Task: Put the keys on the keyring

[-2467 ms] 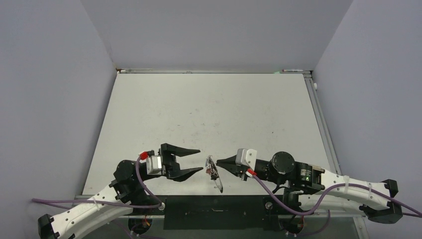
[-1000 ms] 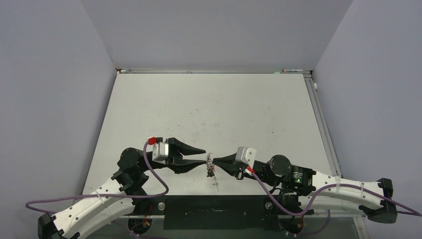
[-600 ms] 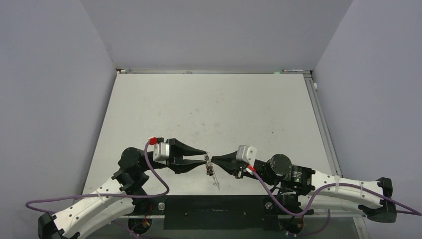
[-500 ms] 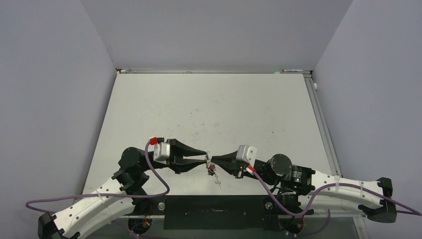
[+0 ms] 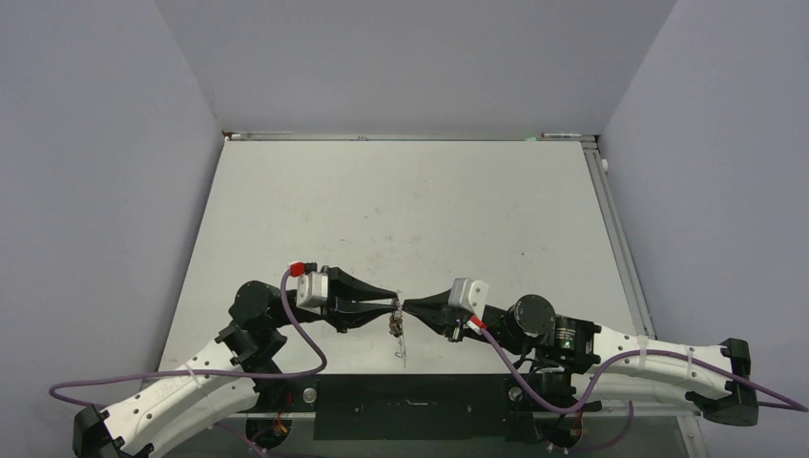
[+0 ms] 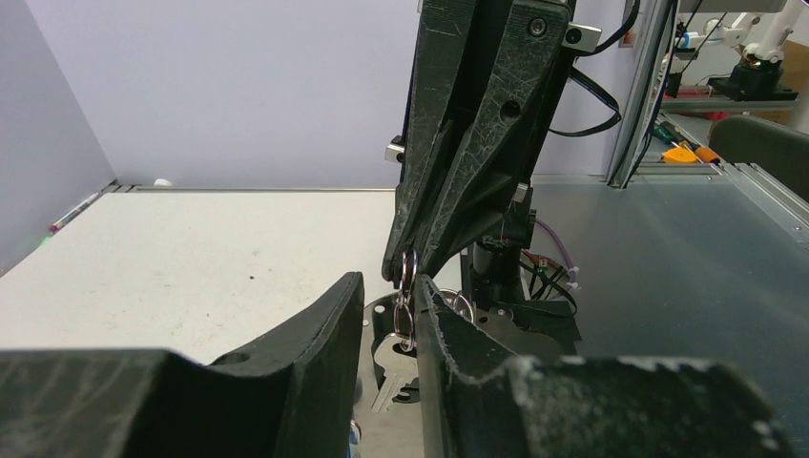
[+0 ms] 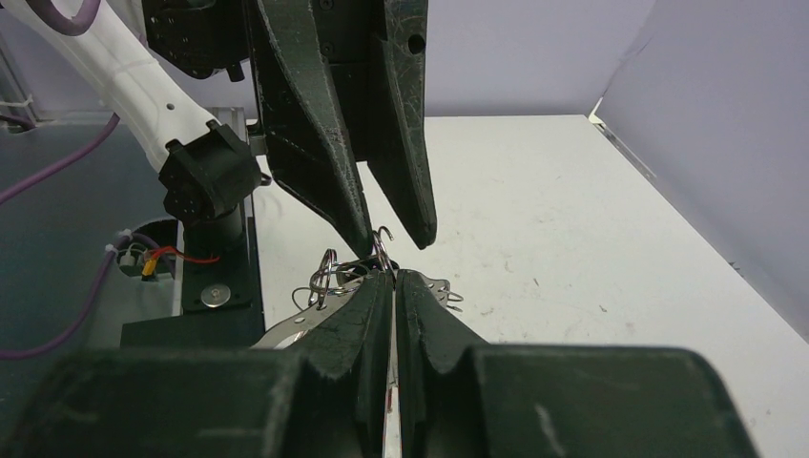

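The keyring (image 6: 408, 268), a thin silvery wire ring, is pinched between the right jaws. These are nearly shut, and only a thin slit is seen between them in the right wrist view. The ring is held above the table (image 5: 401, 210), close to the middle of its near edge.

The right arm (image 5: 649, 363) is stretched in low from the near right corner, with its jaws pointed toward the left edge. The left arm (image 5: 191, 382) is reached in from the near left corner, with its jaws pointed toward the right edge. The two pairs of tips are thus brought nearly end to end.

The left jaws are parted by a narrow gap. A loop of the ring bunch is seen in that gap in the left wrist view. Whether either finger is touched by the wire cannot be told. In the right wrist view a small hooked end of wire is shown just above the right tips, between the two left tips.

The keys (image 6: 388, 361), flat silvery pieces, are hung below the jaws from further small rings. In the top view they are seen as a thin strand pointed toward the near edge. Which key is threaded on which ring cannot be made out.
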Controlling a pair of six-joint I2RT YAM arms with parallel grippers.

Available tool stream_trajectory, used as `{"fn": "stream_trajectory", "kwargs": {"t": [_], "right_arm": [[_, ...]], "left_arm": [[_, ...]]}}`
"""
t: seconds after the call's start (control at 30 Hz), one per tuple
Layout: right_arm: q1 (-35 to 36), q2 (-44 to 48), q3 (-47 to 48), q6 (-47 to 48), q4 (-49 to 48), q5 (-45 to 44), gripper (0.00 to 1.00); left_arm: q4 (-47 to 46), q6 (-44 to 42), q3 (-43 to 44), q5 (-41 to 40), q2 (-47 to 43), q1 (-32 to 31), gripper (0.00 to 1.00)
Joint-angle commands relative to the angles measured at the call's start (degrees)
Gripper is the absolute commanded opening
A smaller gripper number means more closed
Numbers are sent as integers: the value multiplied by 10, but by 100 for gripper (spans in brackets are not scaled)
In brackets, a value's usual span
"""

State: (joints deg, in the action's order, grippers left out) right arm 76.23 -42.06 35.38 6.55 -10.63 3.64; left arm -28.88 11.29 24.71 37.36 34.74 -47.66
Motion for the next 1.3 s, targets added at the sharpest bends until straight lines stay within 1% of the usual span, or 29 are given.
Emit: {"fn": "stream_trajectory", "kwargs": {"t": [0.0,0.23,0.53,0.57,0.6,0.73,0.8,0.87,0.9,0.97,1.0,1.07,1.1,1.17,1.27], "right_arm": [[4,-2,35,-9,-59,11,5],[4,-6,36,-8,-64,15,5],[4,-13,37,-5,-75,19,5],[3,-14,37,-6,-75,18,5],[4,-14,37,-6,-75,19,5],[4,-19,38,-6,-73,19,5],[4,-20,43,-6,-61,18,6],[4,-19,54,-7,-37,7,11],[4,-19,62,-7,-22,1,17],[4,-17,79,1,16,-14,25],[3,-16,91,8,43,-21,31],[4,-20,119,20,85,-34,42],[4,-25,138,25,132,-42,46],[4,-45,186,36,210,-49,51],[4,-95,266,49,332,-16,56]], "left_arm": [[-1,-12,10,-7,2,-3,20],[5,-18,12,-8,4,-5,8],[8,-21,12,-5,5,-7,7],[7,-21,12,-4,4,-7,6],[6,-21,12,0,3,-6,0],[21,-33,18,2,-3,-7,0],[38,-47,21,-16,-13,-7,0],[64,-65,27,-39,-20,-6,0],[77,-73,30,-46,-21,-6,0],[99,-88,37,-57,-18,-6,0],[108,-93,41,-60,-16,-6,0],[121,-103,46,-64,-12,-7,0],[128,-109,48,-70,-11,-6,0],[144,-123,53,-81,-8,-6,0],[179,-158,65,-104,4,-13,0]]}}
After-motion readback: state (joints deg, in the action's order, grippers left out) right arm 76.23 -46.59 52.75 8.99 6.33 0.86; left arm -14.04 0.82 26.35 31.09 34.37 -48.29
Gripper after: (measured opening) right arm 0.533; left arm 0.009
